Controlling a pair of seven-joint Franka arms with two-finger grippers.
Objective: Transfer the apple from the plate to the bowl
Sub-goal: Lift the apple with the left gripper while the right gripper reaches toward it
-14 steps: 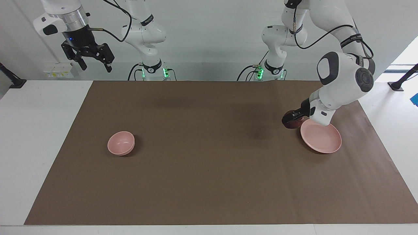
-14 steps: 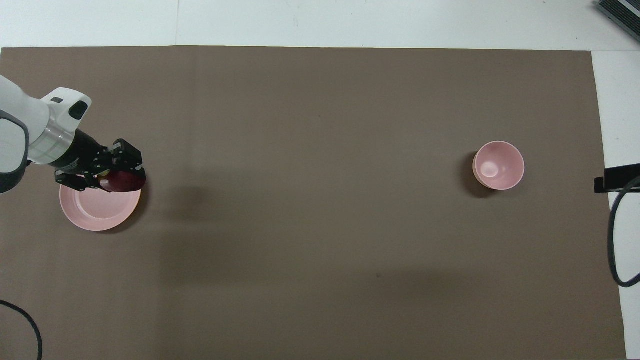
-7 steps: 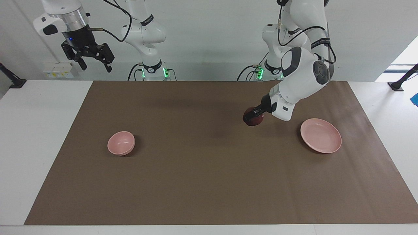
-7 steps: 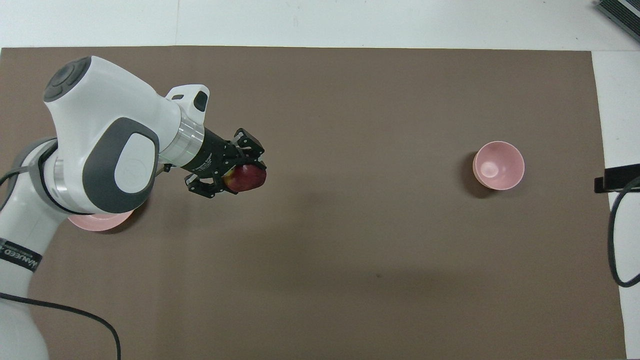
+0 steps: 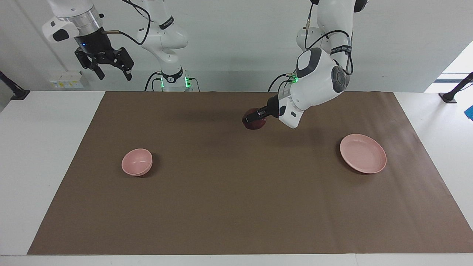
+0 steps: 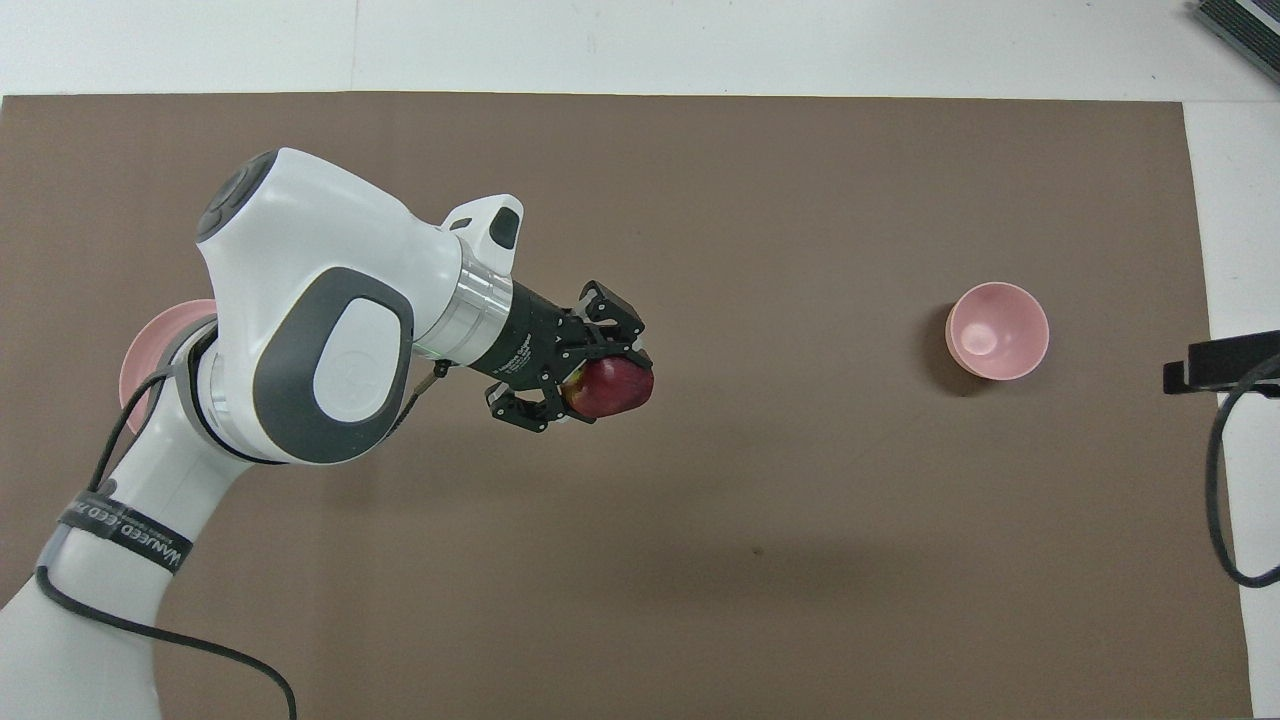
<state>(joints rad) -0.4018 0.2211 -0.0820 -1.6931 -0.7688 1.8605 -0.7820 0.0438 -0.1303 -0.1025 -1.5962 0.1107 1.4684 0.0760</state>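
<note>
My left gripper (image 5: 252, 120) (image 6: 600, 375) is shut on the dark-red apple (image 5: 254, 122) (image 6: 614, 388) and holds it in the air over the brown mat's middle, between plate and bowl. The flat pale-pink plate (image 5: 363, 153) lies bare toward the left arm's end; in the overhead view only its edge (image 6: 140, 345) shows past the arm. The small deep pale-pink bowl (image 5: 137, 162) (image 6: 997, 331) stands bare toward the right arm's end. My right gripper (image 5: 109, 66) waits open, raised high off the mat's corner by the right arm's end.
A brown mat (image 5: 236, 207) (image 6: 700, 600) covers most of the white table. The black cable (image 6: 1225, 480) and dark part at the overhead view's right edge are my raised right gripper and its cable.
My left gripper has lifted the apple off the plate and carried it toward the bowl, rising higher over the mat. The plate now lies bare. The right gripper has shifted slightly.
</note>
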